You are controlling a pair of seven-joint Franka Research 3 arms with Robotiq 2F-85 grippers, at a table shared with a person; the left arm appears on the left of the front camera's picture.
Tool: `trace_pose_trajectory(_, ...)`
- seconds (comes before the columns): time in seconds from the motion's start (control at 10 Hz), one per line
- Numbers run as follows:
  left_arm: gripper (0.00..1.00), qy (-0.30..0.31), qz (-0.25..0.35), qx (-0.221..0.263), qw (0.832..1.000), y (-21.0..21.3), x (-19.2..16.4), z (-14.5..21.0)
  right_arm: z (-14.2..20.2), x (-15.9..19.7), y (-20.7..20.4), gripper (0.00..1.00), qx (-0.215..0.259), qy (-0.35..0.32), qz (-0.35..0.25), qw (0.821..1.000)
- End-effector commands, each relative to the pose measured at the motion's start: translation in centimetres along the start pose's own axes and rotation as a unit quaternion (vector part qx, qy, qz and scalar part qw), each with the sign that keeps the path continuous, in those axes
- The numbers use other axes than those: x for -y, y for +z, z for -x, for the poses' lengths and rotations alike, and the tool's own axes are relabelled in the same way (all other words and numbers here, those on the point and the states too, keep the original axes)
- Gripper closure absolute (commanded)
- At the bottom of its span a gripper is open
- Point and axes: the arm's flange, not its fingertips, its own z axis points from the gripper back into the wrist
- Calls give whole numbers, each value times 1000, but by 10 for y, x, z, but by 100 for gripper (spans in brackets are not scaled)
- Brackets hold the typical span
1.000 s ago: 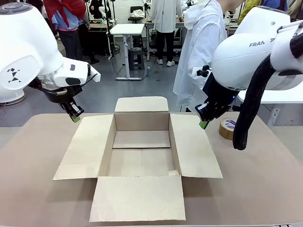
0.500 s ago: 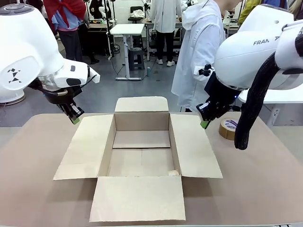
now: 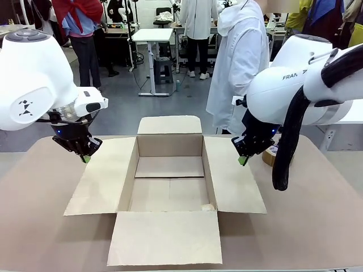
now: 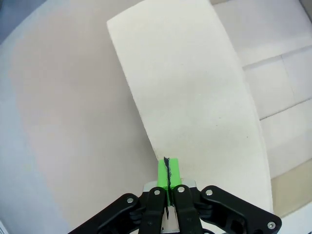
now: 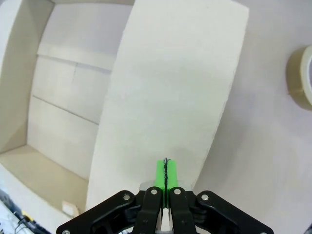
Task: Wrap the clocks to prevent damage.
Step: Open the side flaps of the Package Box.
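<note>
The clocks are out of view. An open, empty brown cardboard box (image 3: 169, 180) lies in the middle of the table with all its flaps spread flat. My left gripper (image 3: 85, 158) hangs shut just above the outer edge of the box's left flap (image 4: 195, 97), green pads (image 4: 168, 173) pressed together with nothing between them. Over the far outer edge of the right flap (image 5: 170, 92), my right gripper (image 3: 243, 161) is likewise shut and empty, its pads (image 5: 166, 173) touching.
A brown tape roll (image 3: 271, 153) lies on the table right of the box, partly behind my right arm, also in the right wrist view (image 5: 302, 78). A person in a white coat (image 3: 241, 62) stands at the far side. The tan table (image 3: 39, 215) is otherwise bare around the box.
Both grippers have come down toward the box's side flaps. The left arm dropped lower over the left flap; the right arm shifted left and down, covering more of the tape roll.
</note>
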Motion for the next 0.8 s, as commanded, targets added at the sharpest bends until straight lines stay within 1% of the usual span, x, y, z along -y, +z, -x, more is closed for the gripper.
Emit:
trace_pose_trajectory(0.0,99,28,-8,2,1000,-17,8,3,-3,-2,-21,99,-4,-22,35,999)
trace_pose_trajectory(0.2,99,34,1,-7,999,-32,12,6,-6,-1,-37,99,9,-35,43,998)
trace_pose_trajectory(0.6,99,43,-10,-21,999,-63,14,15,-9,-4,-64,99,-14,-36,44,998)
trace_pose_trajectory(0.7,99,36,-7,-12,999,-72,15,17,-9,-4,-71,99,-24,-38,41,998)
